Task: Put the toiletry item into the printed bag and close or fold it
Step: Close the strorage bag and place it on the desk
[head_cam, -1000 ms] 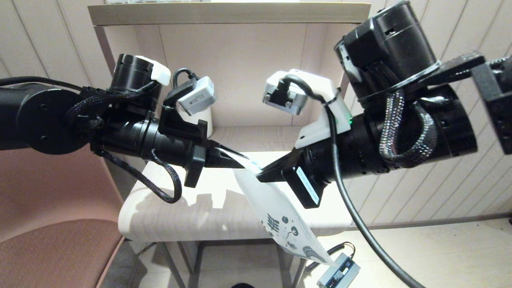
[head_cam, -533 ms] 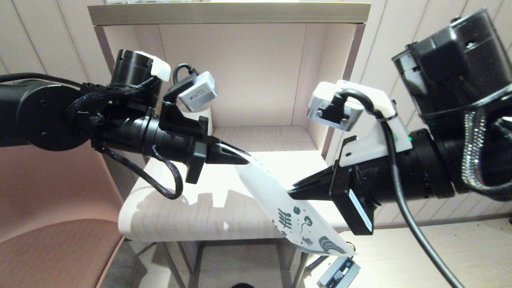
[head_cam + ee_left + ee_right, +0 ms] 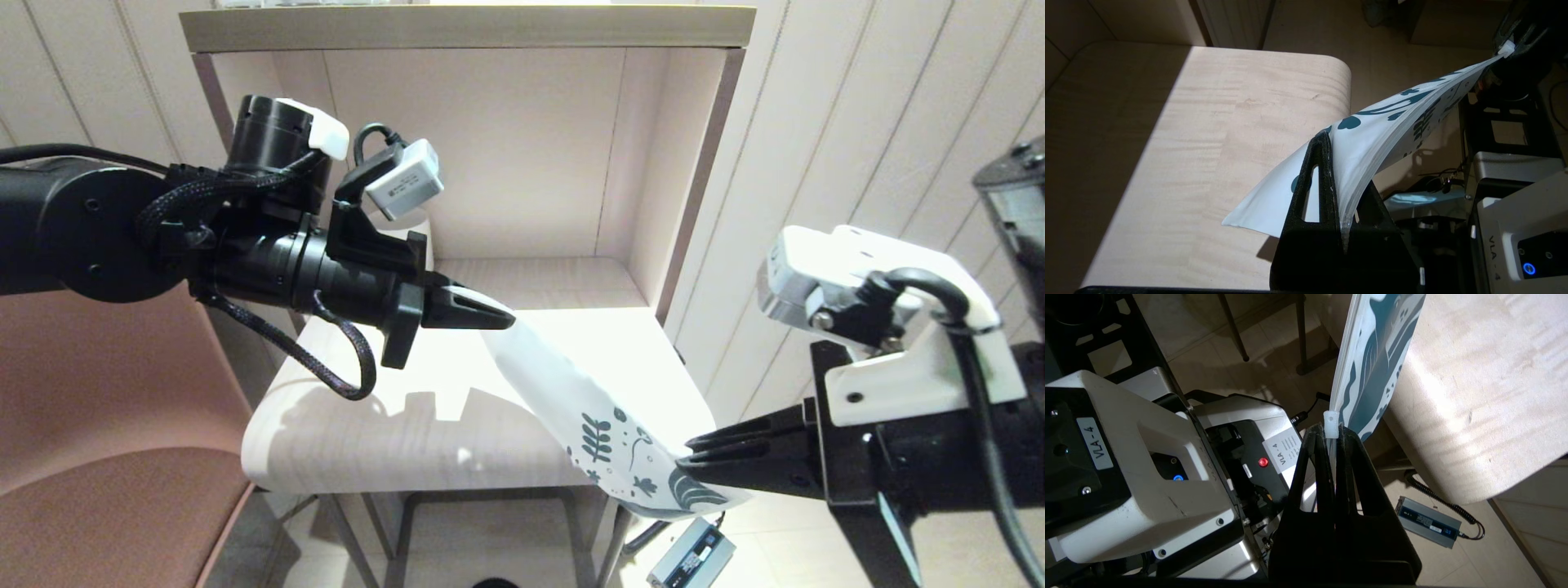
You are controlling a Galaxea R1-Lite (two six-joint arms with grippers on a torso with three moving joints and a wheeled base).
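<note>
Right gripper [image 3: 694, 459] has slid along the bag [image 3: 571, 404] to its printed end, pinching the slider [image 3: 1330, 424]. Left gripper [image 3: 498, 317] clamps the plain end above the table [image 3: 343, 433]. Zip likely closed; comb unseen.

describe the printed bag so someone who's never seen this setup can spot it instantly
Above the front right corner of the pale wooden table, the printed bag hangs in the air, stretched between the left gripper and the right gripper. It is a flat white pouch. The dark blue leaf and flower print at its right-gripper end, and a small white zip slider there, set it apart.
</note>
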